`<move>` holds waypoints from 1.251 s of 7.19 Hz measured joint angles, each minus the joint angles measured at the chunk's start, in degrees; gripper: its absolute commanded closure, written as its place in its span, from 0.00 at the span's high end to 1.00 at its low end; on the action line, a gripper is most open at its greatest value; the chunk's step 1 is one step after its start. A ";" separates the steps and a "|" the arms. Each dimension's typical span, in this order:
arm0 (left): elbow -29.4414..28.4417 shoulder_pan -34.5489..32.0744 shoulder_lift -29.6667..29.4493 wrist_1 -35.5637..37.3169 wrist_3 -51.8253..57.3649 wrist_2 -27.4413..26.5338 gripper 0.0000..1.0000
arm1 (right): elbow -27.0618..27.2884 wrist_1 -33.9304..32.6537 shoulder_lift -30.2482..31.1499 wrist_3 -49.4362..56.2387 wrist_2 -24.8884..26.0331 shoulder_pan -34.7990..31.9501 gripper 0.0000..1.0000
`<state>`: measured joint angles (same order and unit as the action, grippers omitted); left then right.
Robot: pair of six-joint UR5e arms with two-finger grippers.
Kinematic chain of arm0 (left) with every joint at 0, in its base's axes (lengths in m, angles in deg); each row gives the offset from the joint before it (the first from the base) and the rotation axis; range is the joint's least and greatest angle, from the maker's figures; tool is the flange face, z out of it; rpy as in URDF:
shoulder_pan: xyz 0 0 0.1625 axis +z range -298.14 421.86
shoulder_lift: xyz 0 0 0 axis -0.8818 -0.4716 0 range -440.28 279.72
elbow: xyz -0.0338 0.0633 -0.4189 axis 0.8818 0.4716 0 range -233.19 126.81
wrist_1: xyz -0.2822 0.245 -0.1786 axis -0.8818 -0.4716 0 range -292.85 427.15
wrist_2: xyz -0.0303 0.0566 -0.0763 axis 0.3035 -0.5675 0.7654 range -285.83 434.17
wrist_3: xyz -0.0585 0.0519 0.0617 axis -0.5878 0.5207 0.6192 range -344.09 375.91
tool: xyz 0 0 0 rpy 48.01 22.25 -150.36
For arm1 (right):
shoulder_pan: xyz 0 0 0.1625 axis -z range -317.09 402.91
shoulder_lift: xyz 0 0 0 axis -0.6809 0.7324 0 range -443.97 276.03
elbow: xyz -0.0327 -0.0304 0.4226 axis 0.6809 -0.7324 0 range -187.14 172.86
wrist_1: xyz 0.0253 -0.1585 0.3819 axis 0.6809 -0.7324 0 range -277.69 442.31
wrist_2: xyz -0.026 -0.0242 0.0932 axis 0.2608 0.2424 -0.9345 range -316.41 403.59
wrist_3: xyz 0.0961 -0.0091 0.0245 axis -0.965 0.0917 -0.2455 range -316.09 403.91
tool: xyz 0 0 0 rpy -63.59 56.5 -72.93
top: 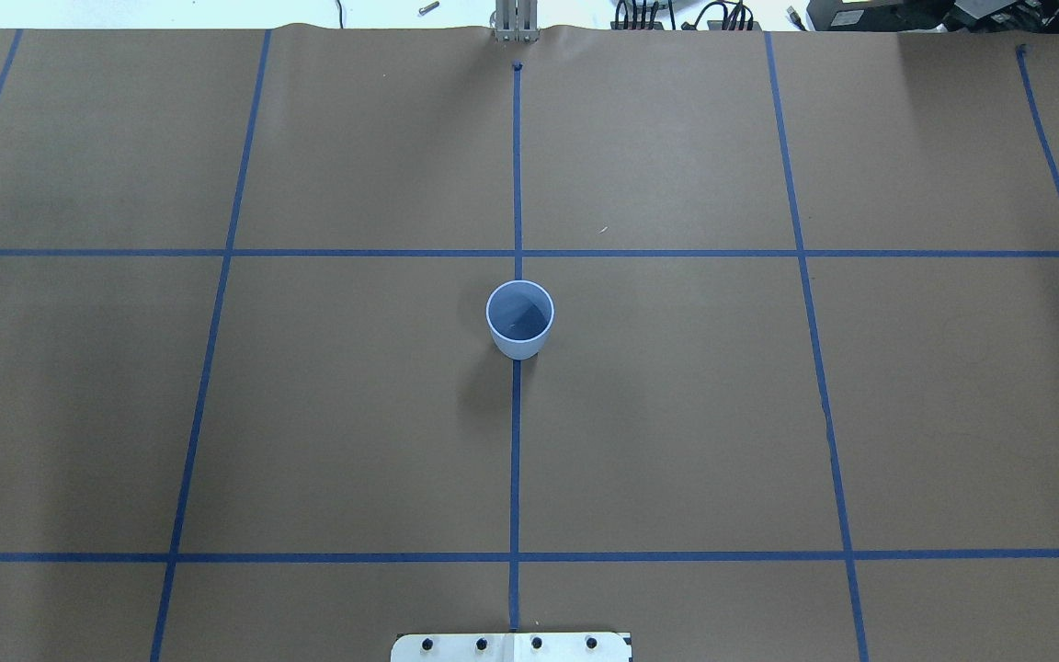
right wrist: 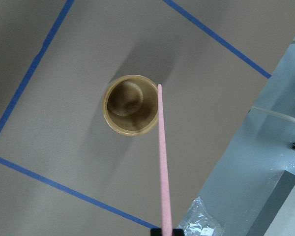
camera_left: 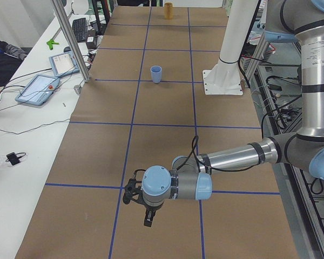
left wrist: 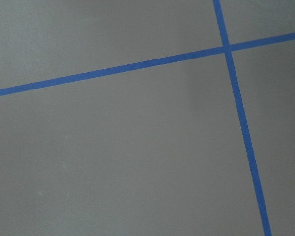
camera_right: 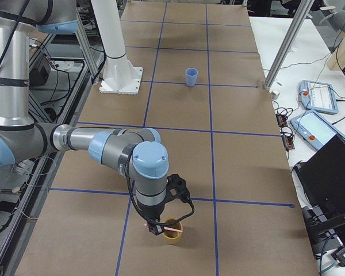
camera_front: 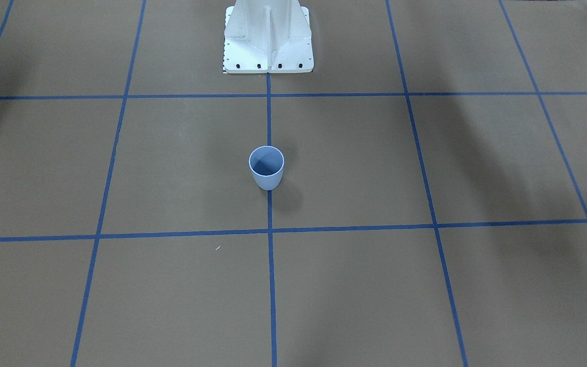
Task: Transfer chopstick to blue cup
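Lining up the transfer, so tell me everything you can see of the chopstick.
The chopstick is one thin, straight, pale-pink stick, matte-looking. One end sits between the fingertips of the right gripper at the wrist view's bottom edge; the free tip points at the rim of a tan cup, contact unclear. It is far from the blue cup.

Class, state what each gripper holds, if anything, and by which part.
The right gripper holds the chopstick by one end; the left gripper shows nothing held.
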<state>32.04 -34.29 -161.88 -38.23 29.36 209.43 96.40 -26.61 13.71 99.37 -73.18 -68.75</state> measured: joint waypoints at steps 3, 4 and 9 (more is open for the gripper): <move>0.33 0.00 0.95 0.02 -0.08 0.00 0.99 | 5.02 -11.77 -6.09 0.36 -0.18 -2.59 0.00; 0.38 0.00 1.04 0.14 -0.08 0.02 0.99 | 6.10 -14.54 -7.91 0.38 -0.53 -3.35 0.00; 6.17 -0.43 1.47 2.48 -6.05 1.65 0.99 | 10.04 -16.18 -13.78 0.49 -10.45 4.86 0.00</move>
<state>38.21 -34.72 -160.41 -35.75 23.31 211.08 106.44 -42.79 -0.07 99.87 -83.63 -63.89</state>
